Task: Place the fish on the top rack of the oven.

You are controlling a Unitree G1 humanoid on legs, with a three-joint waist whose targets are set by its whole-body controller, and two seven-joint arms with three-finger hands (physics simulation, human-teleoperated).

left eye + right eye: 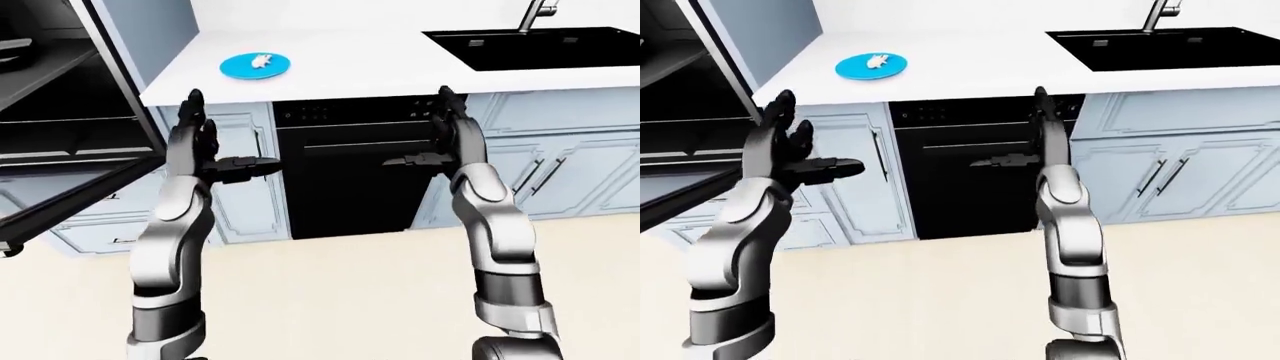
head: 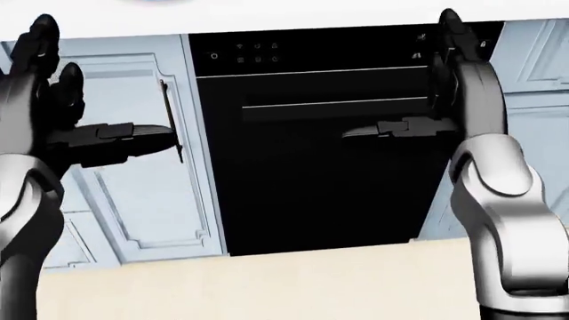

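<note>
Between raised hands, black dishwasher point(image 1: 345, 176) under fish plate point(image 1: 256, 65).

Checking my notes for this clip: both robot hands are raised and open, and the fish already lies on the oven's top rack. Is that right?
Not quite. The left robot hand and right robot hand are raised and open, but the fish lies on the blue plate on the counter, as the left-eye view shows.
</note>
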